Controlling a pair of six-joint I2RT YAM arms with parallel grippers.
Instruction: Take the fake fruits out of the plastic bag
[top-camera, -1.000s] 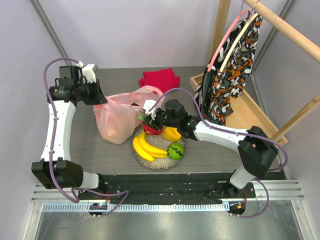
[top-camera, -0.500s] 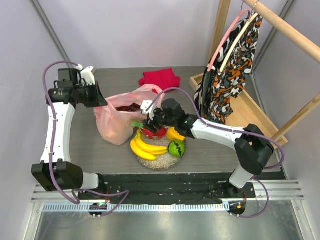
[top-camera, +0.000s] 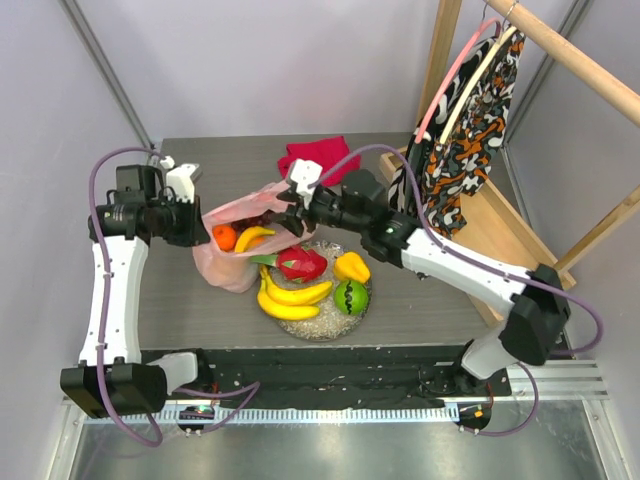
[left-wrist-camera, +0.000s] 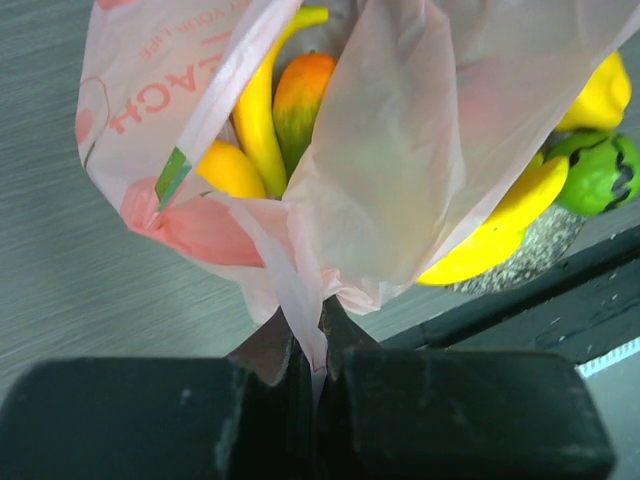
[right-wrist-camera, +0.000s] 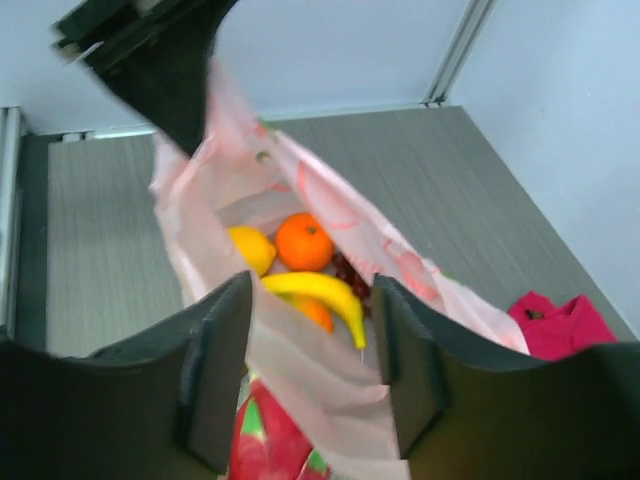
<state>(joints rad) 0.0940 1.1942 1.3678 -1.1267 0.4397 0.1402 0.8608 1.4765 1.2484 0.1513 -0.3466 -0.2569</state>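
Note:
The pale pink plastic bag (top-camera: 232, 262) lies on the table left of the plate with its mouth open. My left gripper (top-camera: 193, 226) is shut on its rim, and the film is pinched between the fingers (left-wrist-camera: 315, 345). Inside the bag I see an orange (right-wrist-camera: 303, 241), a banana (right-wrist-camera: 322, 291), a yellow piece (right-wrist-camera: 250, 248), grapes (right-wrist-camera: 351, 272) and a mango (left-wrist-camera: 300, 88). My right gripper (top-camera: 291, 216) is open and empty over the bag's mouth (right-wrist-camera: 312, 365), with a fold of film between its jaws. Bananas (top-camera: 290, 298), a dragon fruit (top-camera: 302, 263), a yellow pepper piece (top-camera: 350, 266) and a small watermelon (top-camera: 350, 297) lie on the glittery plate (top-camera: 318, 326).
A folded red cloth (top-camera: 318, 156) lies behind the bag. A wooden rack (top-camera: 500, 215) with a patterned garment (top-camera: 462, 150) on a hanger stands at the right. Grey walls close the back and sides.
My right gripper left the dragon fruit on the plate and moved up and left to the bag's mouth. My left gripper came lower with the bag's rim, so the fruits inside show.

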